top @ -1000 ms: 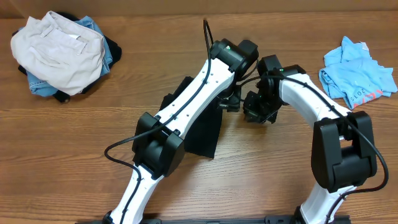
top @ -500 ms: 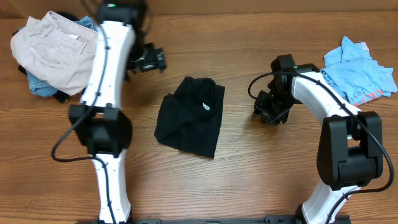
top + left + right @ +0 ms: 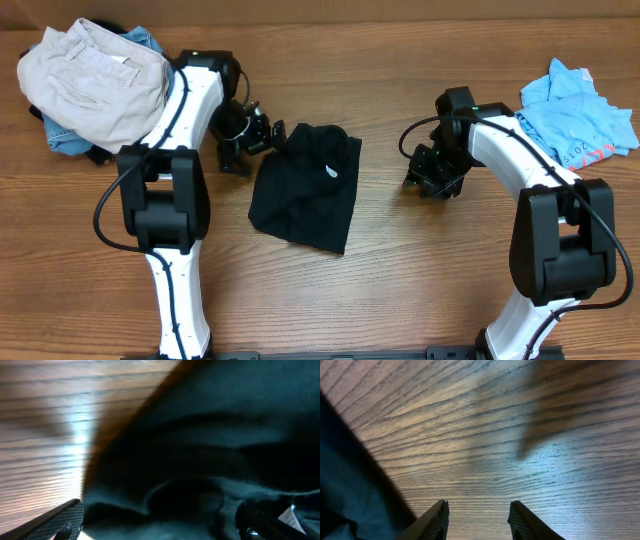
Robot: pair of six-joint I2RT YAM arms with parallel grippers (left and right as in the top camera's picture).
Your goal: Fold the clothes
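Your left arm (image 3: 170, 120) and right arm (image 3: 510, 160), on either side of the black T-shirt (image 3: 305, 185), are white tubes with chunky black joints. A thin black cable loops along each. Your left end effector (image 3: 245, 135) and right end effector (image 3: 432, 182) are black with dark fingers (image 3: 432, 522).

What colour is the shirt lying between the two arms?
Plain black T-shirt, small white label; overhead view shows it best.

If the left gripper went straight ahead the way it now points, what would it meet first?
The black T-shirt: its fabric fills the wrist view just ahead of the open left gripper. It would likely meet the shirt's near edge, though depth is unclear.
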